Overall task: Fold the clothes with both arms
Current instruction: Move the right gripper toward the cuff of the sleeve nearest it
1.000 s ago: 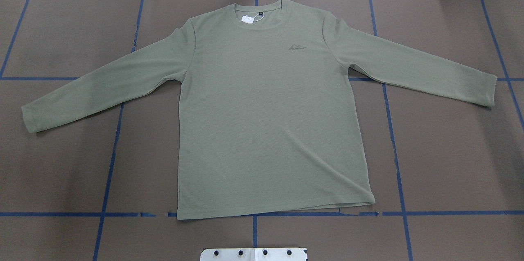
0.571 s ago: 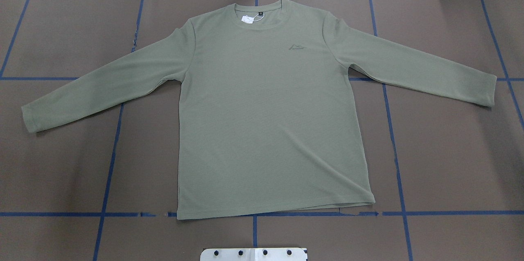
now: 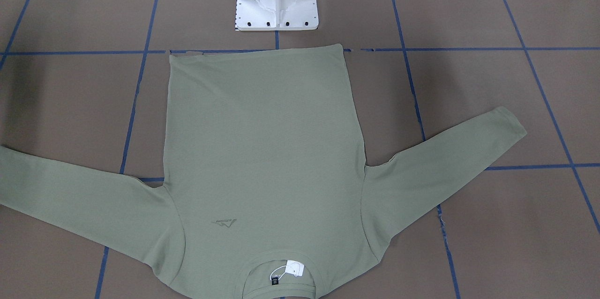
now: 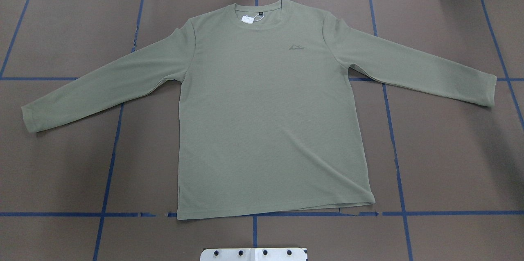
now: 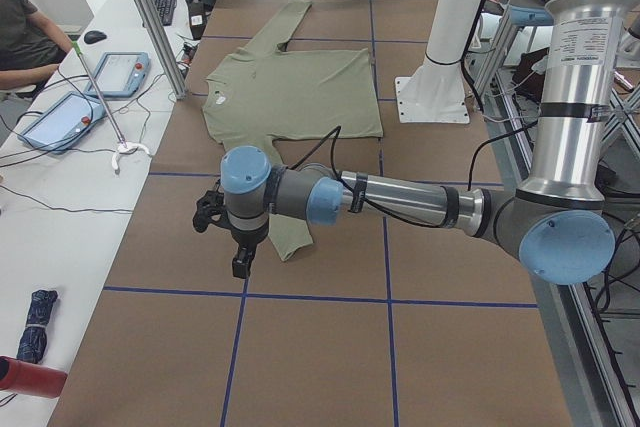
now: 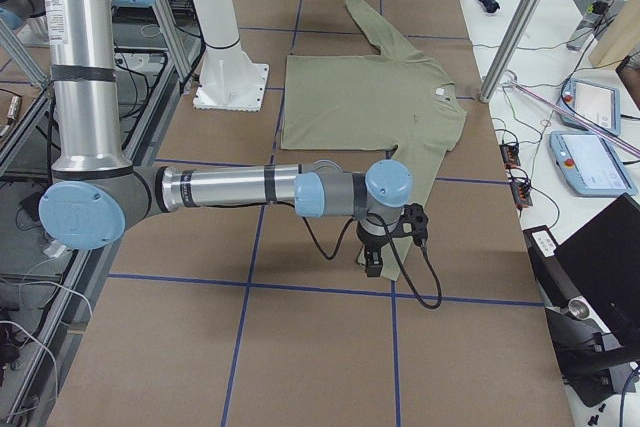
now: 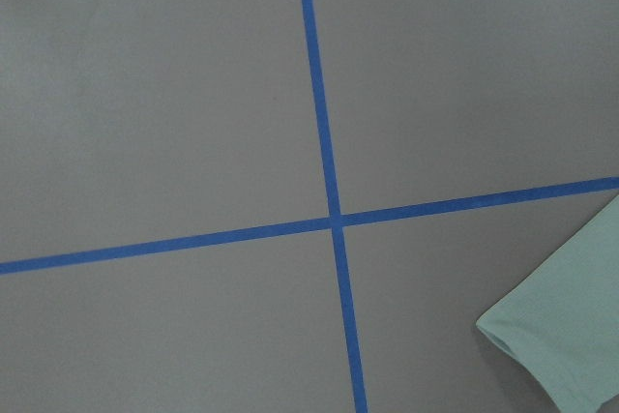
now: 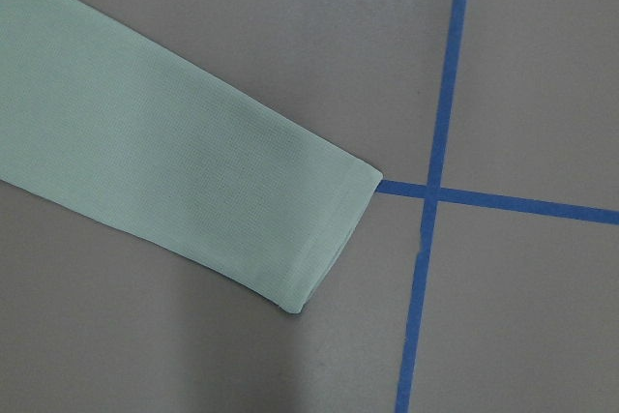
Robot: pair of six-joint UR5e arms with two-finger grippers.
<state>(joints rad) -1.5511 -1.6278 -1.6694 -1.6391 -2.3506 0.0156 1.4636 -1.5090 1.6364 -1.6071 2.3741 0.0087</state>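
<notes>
Front: shirt point(image 3: 262, 149) flat, face-up on worktop point(image 3: 492, 242).
Overhead: shirt centred, unfolded.
L side: left fingers point(image 5: 240, 265) by left cuff point(image 5: 290, 245); spread/pressed, can't tell.
R side: right fingers point(image 6: 373, 265) same, can't tell.
Wrists: left cuff off-centre, right cuff point(image 8: 324, 234) centred; align, pinch both evenly.

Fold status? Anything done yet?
Done: nothing folded; the shirt lies flat and spread out. In hand: the left end effector hangs beside the left cuff, the right end effector by the right cuff; neither visibly grips cloth, open or shut unclear. Left: every fold.
</notes>
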